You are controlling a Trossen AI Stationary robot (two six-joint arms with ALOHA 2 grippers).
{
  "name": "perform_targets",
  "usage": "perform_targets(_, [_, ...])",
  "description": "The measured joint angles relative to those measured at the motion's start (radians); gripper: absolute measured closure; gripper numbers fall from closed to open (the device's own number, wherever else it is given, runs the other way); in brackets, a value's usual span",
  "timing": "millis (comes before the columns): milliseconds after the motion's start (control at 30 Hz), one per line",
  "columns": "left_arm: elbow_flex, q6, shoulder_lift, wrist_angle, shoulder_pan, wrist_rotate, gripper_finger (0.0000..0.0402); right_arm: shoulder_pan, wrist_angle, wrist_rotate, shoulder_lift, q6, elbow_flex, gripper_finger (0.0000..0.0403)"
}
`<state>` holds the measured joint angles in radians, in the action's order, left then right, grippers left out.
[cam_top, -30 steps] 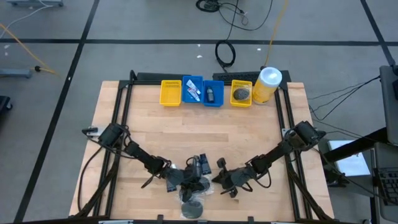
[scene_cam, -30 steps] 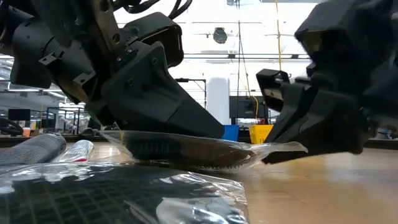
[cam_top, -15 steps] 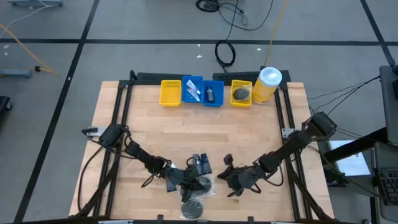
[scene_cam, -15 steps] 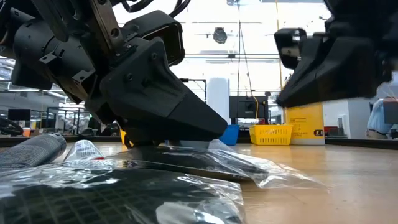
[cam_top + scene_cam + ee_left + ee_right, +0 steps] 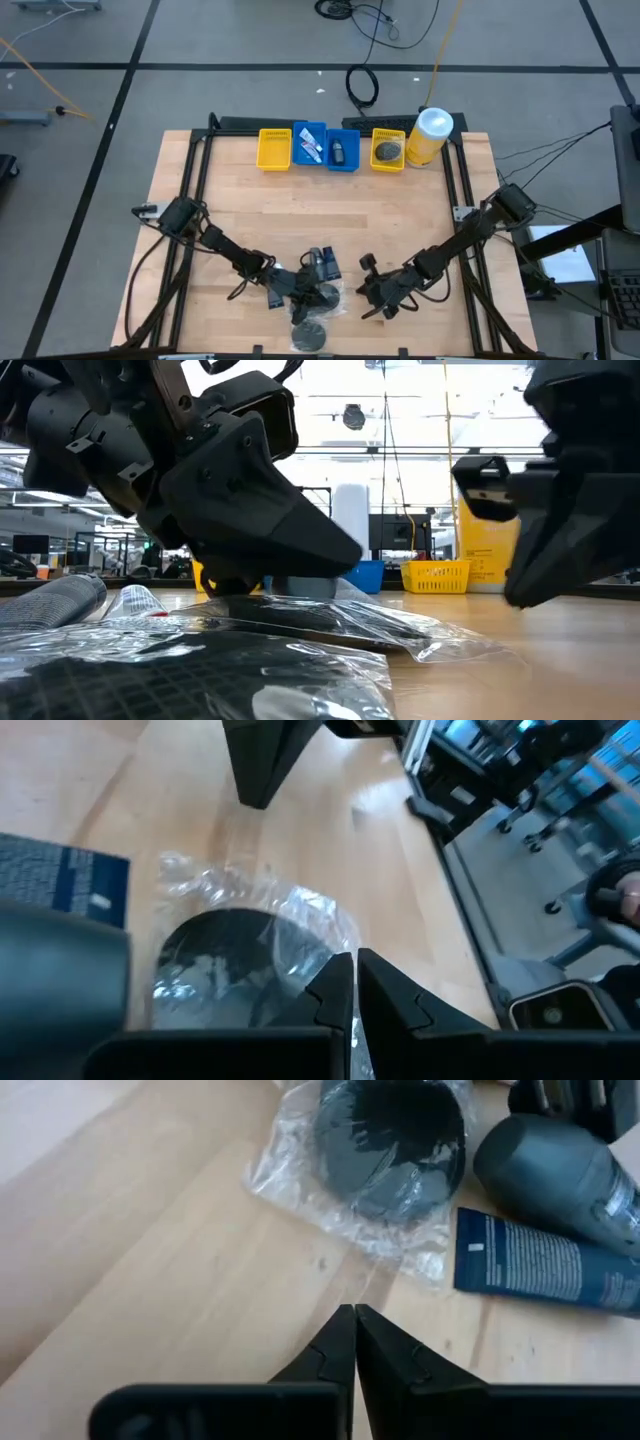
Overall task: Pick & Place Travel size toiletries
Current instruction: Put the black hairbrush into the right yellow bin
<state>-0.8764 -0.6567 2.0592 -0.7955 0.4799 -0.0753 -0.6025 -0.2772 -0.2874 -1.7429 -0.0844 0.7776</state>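
The table (image 5: 400,230) carries a row of four bins (image 5: 331,148) along its far edge, with a yellow canister (image 5: 428,136) just beside the rightmost one. Three bins already hold items: a white tube (image 5: 308,147) in one blue bin, a small dark bottle (image 5: 338,152) in the next, and a mesh puff (image 5: 388,151) in the right yellow bin. The leftmost yellow bin looks bare. By that showing, the task seems partly done.

What is left sits in a cluster near the table's front edge: a bagged puff (image 5: 392,1142) in crinkled clear plastic, a dark blue tube (image 5: 545,1264), a grey bottle (image 5: 555,1175), and a second bagged puff (image 5: 310,334) at the very front.

The left arm reaches in low from the left side, and the left gripper (image 5: 312,293) hovers just above the cluster, over the bagged puff; its fingers (image 5: 332,995) are pressed together, the plastic running up to their tips, though whether they pinch it is unclear.

The right arm stretches in from the right, and the right gripper (image 5: 372,296) hangs just beside the cluster, fingers (image 5: 335,1342) closed on nothing, pointing at the bag's edge.
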Motion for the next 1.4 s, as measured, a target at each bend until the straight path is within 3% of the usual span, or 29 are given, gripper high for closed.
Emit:
perform_targets(367, [0.000, -0.018, -0.175, 0.422, 0.021, -0.102, 0.0382, 0.012, -0.125, 0.000, -0.091, 0.013, 0.001, 0.0314])
perform_targets(500, [-0.001, -0.068, -0.182, 0.490, 0.034, -0.096, 0.0382, 0.014, -0.153, 0.000, -0.092, -0.016, 0.001, 0.0288])
perform_targets(1133, [-0.001, -0.111, -0.180, 0.514, 0.042, -0.136, 0.0382, 0.034, -0.220, 0.001, -0.093, -0.138, 0.001, 0.0276])
perform_targets(1400, [-0.001, -0.112, -0.180, 0.510, 0.034, -0.137, 0.0382, 0.033, -0.143, 0.000, -0.092, -0.093, 0.001, 0.0276])
